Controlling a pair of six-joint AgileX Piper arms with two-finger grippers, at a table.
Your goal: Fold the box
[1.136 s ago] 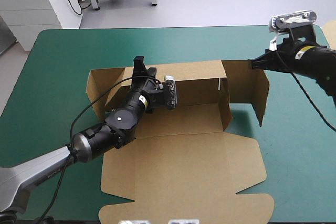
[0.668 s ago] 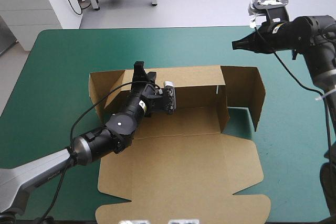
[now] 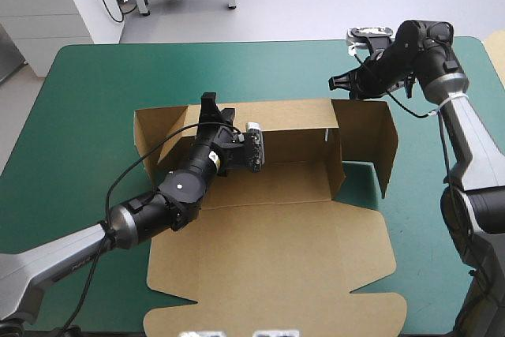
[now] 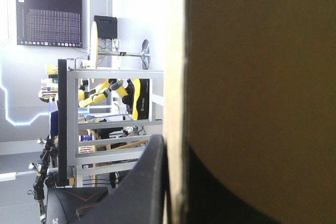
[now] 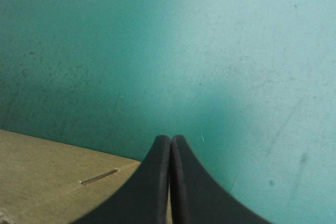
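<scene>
While lying mid-table with its lid spreading flat toward the near edge, the brown box (image 3: 268, 250) is standing its far wall and both side walls upright. Toward that far wall's left end the left pincer (image 3: 211, 105) is clamping the board between its black fingers (image 4: 144, 182). Just off the far right corner the right pincer (image 3: 334, 84) is hovering, tips pressed together, gripping nothing. The teal-green table (image 3: 87, 92) is showing all round.
</scene>
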